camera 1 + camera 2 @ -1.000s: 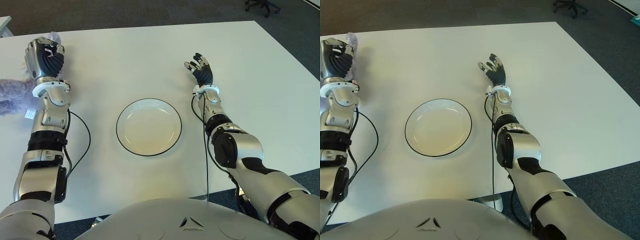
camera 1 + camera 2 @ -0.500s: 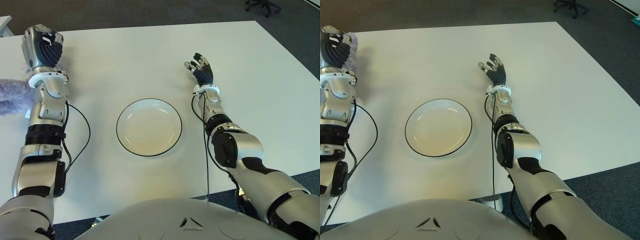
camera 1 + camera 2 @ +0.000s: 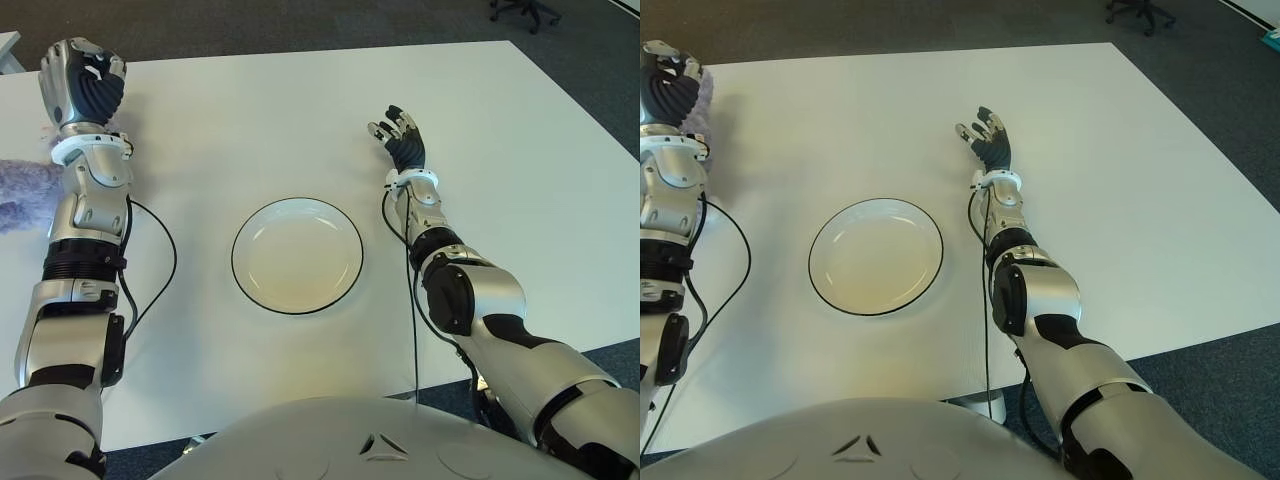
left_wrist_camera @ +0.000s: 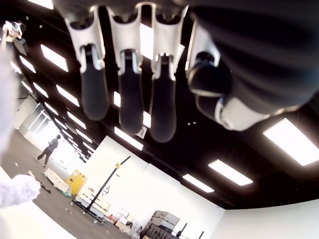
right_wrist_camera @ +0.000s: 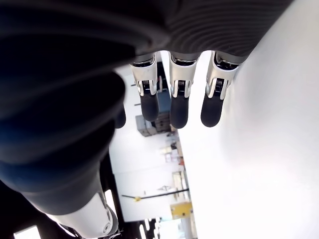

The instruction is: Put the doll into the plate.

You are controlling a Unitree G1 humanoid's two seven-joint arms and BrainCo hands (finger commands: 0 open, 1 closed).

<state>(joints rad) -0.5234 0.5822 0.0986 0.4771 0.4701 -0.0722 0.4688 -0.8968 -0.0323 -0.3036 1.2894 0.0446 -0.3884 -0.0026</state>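
— Fingers (image 4: 124,99) on the left hand (image 3: 82,85): holding anything?
— No, hanging loose and apart, raised near the worktop's far left corner. The doll (image 3: 25,190) lies at the left edge, just beside that arm.
— And the plate (image 3: 297,254)?
— Mid-worktop, empty. The right hand (image 3: 403,140) shows beyond it, relaxed, likely just idle.

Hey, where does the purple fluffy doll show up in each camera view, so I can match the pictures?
Left eye view: doll at the left edge, beside the left forearm.
Right eye view: only a purple tuft behind the left hand, top left corner.
Left wrist view: pale fuzzy bits at the left edge, probably the doll.
Right wrist view: not in it.
Shared landmark: the plate at the table's middle, in both eye views.
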